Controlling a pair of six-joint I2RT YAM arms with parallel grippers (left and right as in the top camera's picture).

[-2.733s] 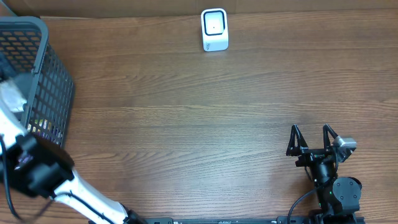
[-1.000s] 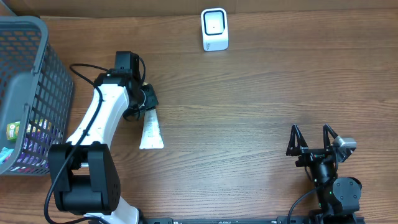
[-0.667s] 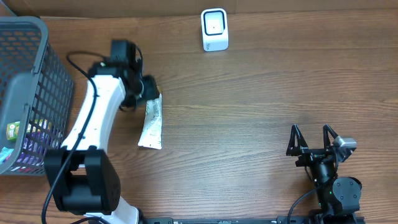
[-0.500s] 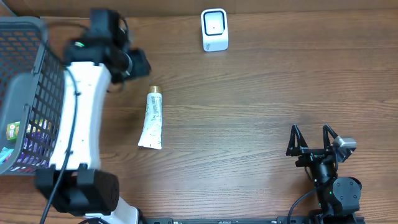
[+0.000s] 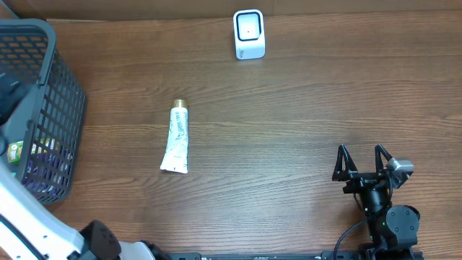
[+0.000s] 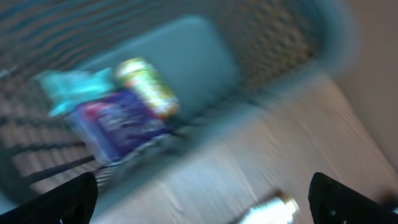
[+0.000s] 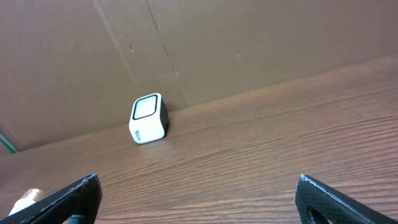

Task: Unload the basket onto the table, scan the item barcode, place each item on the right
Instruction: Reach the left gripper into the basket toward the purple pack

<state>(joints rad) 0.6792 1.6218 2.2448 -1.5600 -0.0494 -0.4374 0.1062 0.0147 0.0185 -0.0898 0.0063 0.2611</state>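
the wooden table was mostly bare, which left open room between the goods and the reader. the grey mesh basket stood at the far left edge as the store of goods. the blurred left wrist view looked down into it at a purple packet and a yellow-green can.

the white left arm ran up the left edge towards the basket. the left gripper hung above the basket's rim with its fingers spread wide and nothing between them, seemingly placed to reach in.

the right gripper sat parked at the near right, fingers wide apart and empty, pointing at the far side. that kept it out of the way yet facing the reader.

the task's item, a white tube, lay flat on the table left of centre. its gold cap pointed far and its crimped end near. it was just right of the basket and touched by neither gripper. no barcode could be made out on it.

the small white barcode scanner stood at the far edge, well apart from the tube. its window was tilted up towards the arms, so an item could be held over it. the scan looked not yet done.
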